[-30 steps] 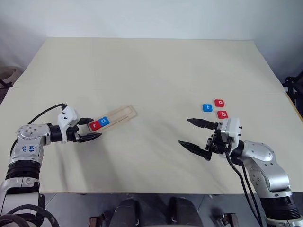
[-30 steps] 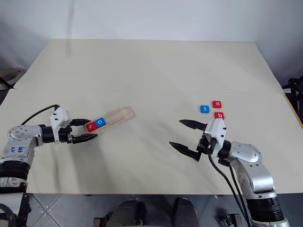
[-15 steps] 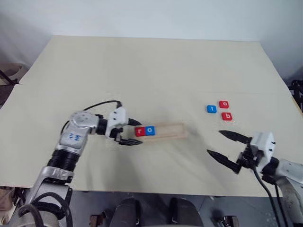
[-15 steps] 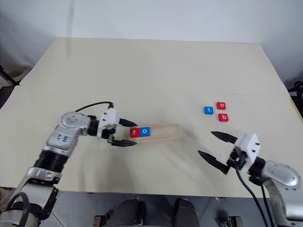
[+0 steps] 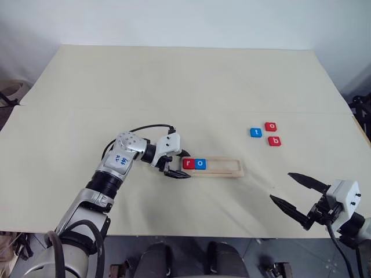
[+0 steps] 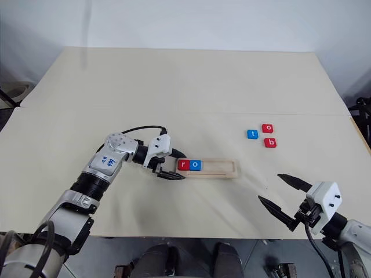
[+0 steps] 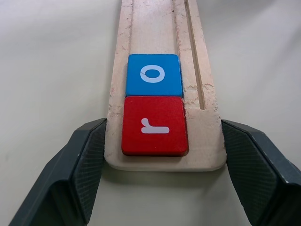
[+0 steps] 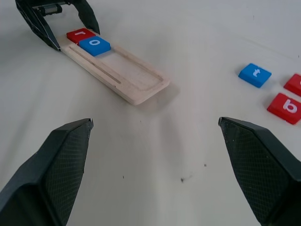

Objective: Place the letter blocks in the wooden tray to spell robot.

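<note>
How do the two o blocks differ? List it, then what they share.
The blue o sits in the tray, touching the red r; the red o lies loose on the table by the t and b. Colours differ: blue versus red. Both are flat square tiles with a white o.

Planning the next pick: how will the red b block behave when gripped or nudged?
The red b block looks flat and rigid, so it probably slides rather than rolls. Lying low on the table, its thin edges may be hard to pinch.

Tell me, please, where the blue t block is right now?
In the head views, the blue t block lies on the table's right side, just left of the red o and red b.
</note>
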